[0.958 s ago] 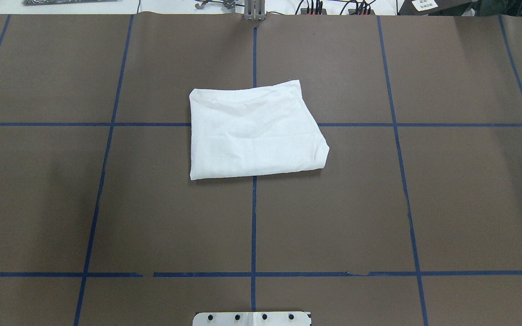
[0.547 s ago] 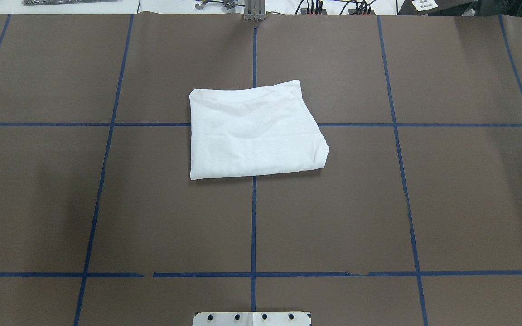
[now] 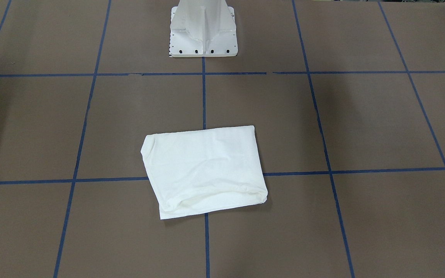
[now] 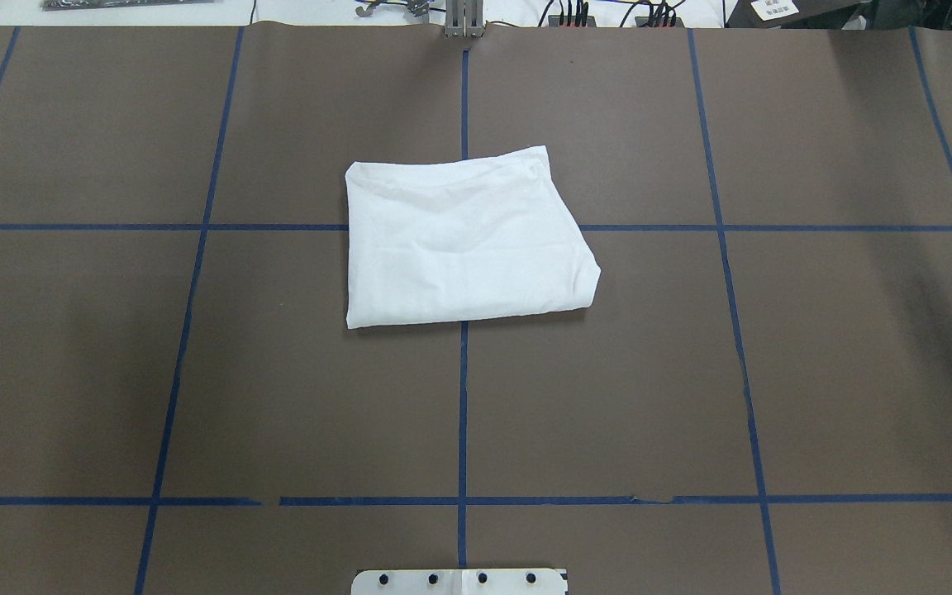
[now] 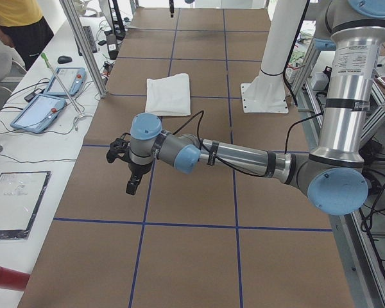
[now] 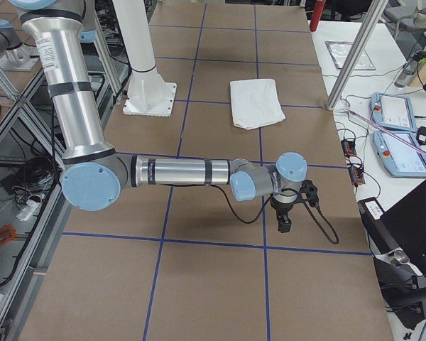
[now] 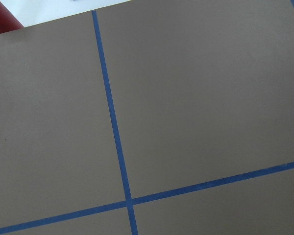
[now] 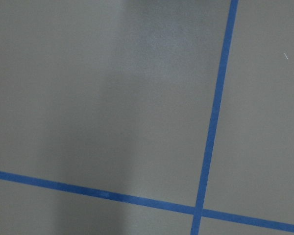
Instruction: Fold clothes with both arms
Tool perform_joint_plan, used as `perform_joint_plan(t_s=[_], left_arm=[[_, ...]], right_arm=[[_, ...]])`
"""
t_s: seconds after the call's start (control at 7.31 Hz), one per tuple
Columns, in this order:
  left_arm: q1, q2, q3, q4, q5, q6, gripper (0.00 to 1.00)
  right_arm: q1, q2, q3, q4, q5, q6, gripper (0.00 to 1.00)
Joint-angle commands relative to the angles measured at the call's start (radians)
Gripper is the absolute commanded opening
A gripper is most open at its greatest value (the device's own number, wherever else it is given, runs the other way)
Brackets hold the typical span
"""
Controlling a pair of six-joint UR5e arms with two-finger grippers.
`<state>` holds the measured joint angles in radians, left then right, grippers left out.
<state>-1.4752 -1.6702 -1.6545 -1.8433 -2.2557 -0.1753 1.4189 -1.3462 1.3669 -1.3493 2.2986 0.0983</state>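
White T-shirt [image 4: 464, 244] lies folded into a compact, roughly four-sided packet at the middle of the brown worktop [image 4: 278, 397], across the crossing of two blue tape lines [image 4: 463, 397] and in front of the white pedestal [image 3: 203, 27]; its print and collar are out of sight. Both arms are stretched out low over bare worktop, well apart from the cloth. The left hand [image 5: 132, 183] hangs near the end of the worktop on the robot's left, the right hand [image 6: 285, 222] near the opposite end. Whether either hand is open or closed cannot be told from these side views, and the wrist cameras show only brown paper and tape.

The folding looks all but complete, so the step in hand is probably clearing away and leaving the packet undisturbed. Done well, that means keeping both hands high and wide of the cloth so nothing snags a layer. The packet's side on the robot's right runs at a slant, its near corner jutting out. Any squaring-up there would call for a light, shallow pinch on both ends of that edge together, not a one-sided tug.
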Motion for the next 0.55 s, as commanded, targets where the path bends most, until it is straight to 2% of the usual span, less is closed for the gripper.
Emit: perform_joint_plan(t_s=[0.0,0.41], left_arm=[[-0.029,0.018,-0.020,0.006,-0.030,0.006,1.00],[-0.027,0.027,-0.024,-0.030,-0.016,-0.001,1.00]], right_arm=[[-0.005,0.001,0.061,-0.077,0.005,-0.014,1.00],[-0.006,-0.004,0.098,-0.059,0.007,0.004,1.00]])
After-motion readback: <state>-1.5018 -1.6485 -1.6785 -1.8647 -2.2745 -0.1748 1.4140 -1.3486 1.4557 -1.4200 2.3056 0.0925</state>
